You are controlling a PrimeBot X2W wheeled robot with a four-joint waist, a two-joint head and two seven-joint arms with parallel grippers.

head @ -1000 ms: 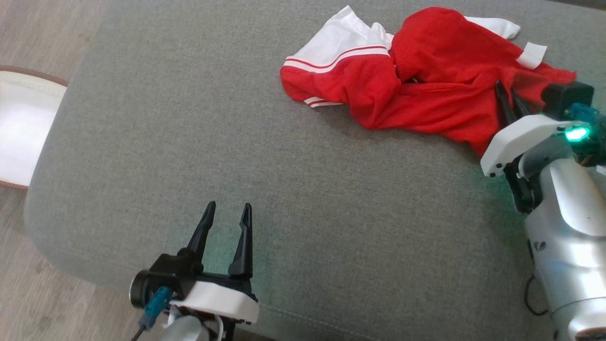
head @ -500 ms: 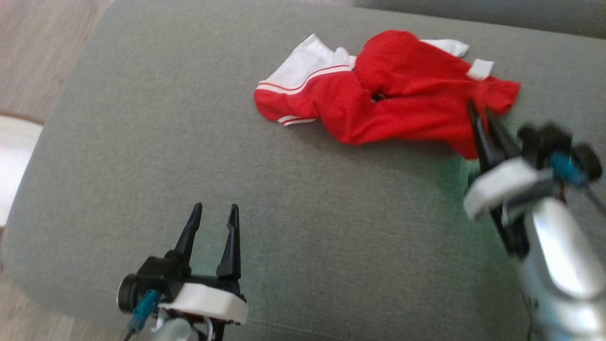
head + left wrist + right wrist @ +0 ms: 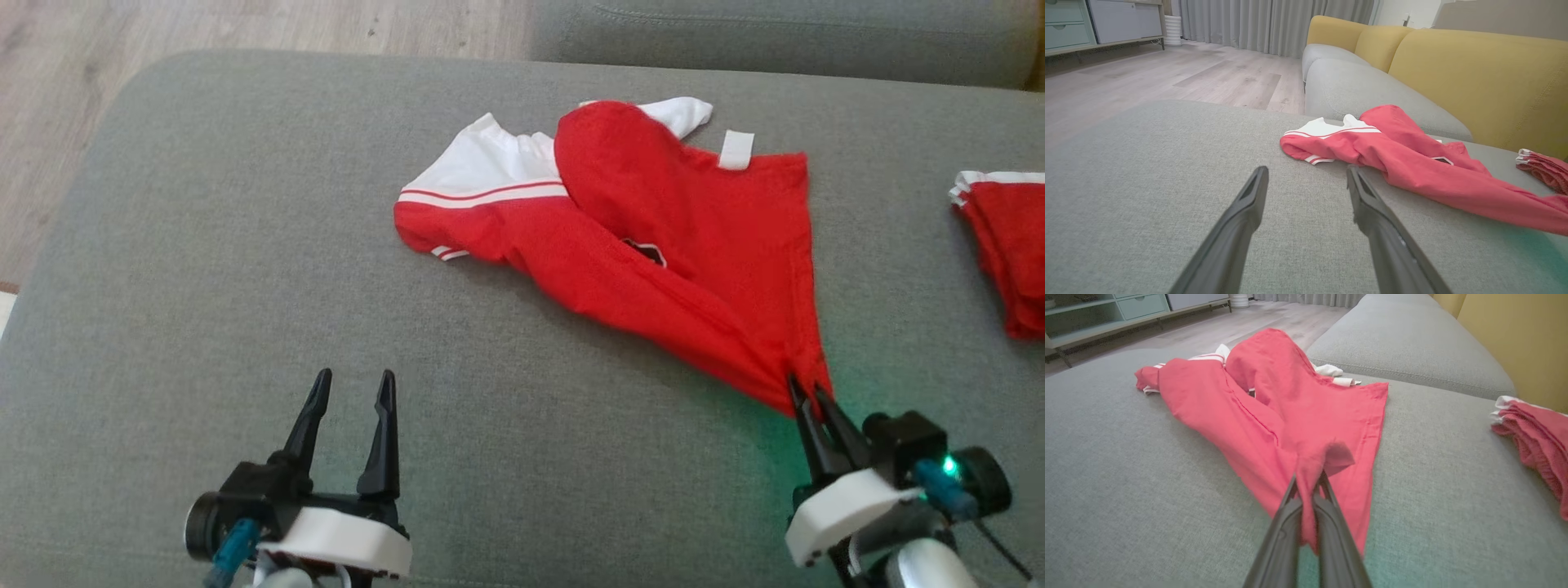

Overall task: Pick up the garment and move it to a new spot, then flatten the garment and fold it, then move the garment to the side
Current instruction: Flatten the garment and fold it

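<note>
Here, taut pointed corner of red garment (image 3: 694,220) in clamped right tool (image 3: 804,385); left tool (image 3: 355,374) agape.

Left gripper (image 3: 355,374) points forward, fingers spread; right gripper (image 3: 804,385) is clamped tight on the garment (image 3: 702,220).

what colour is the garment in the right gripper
The garment is red with white panels and stripes; best in the head view.

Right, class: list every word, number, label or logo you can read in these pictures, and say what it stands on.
No text can be read.
The white tag on the red garment: no legible print.
The small dark patch on that garment: too small to read.
</note>
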